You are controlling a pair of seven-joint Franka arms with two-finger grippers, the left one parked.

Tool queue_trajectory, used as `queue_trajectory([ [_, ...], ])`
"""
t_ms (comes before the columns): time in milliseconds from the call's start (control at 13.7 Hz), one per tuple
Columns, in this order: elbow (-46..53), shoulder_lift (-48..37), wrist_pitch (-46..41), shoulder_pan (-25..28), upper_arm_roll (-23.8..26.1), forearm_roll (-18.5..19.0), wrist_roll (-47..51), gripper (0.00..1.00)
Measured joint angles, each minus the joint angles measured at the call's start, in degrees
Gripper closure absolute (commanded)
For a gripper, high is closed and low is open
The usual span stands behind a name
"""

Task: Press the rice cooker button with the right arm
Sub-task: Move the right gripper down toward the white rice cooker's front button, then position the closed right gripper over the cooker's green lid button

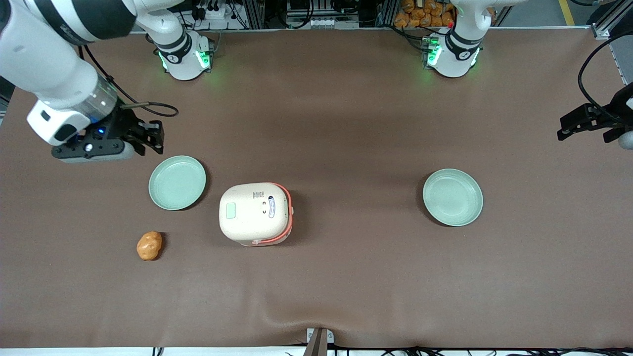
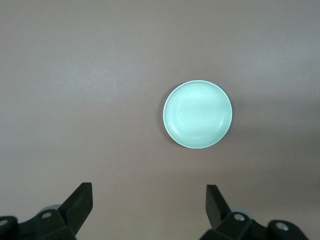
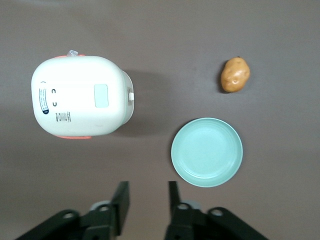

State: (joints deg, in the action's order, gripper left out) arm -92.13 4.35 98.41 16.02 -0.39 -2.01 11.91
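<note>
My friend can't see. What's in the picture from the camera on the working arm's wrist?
A cream rice cooker with its lid shut sits on a brown table. Beside it lie an empty pale green plate and a potato. The black gripper hangs above the table, fingers slightly apart, touching nothing.

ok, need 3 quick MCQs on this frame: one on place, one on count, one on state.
1. Where is the gripper?
A. on the rice cooker lid
B. in the air, farther from the front camera than the nearer plate, toward the working arm's end
C. over the potato

2. How many green plates lie on the table?
A. one
B. two
C. three

3. The rice cooker lid is:
A. shut
B. wide open
C. removed

Answers: 1 B, it hangs apart from the cooker, by the plate. 2 B, a second plate lies toward the parked arm's end. 3 A, the cream dome covers the pot. The potato lies untouched.
</note>
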Motion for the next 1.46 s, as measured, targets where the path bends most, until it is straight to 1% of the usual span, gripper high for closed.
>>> queue_trajectory([
  [73,0.0,0.8,0.9,0.2,0.0,0.0,0.1,0.98],
  [146,0.0,1.6,1.7,0.3,0.0,0.0,0.1,1.00],
  [805,-0.9,8.5,8.6,0.7,0.0,0.0,1.4,1.00],
  [1098,-1.7,11.7,14.7,3.3,0.0,0.7,4.7,1.00],
  [1463,-1.8,15.9,23.0,4.8,0.0,1.1,5.2,1.00],
])
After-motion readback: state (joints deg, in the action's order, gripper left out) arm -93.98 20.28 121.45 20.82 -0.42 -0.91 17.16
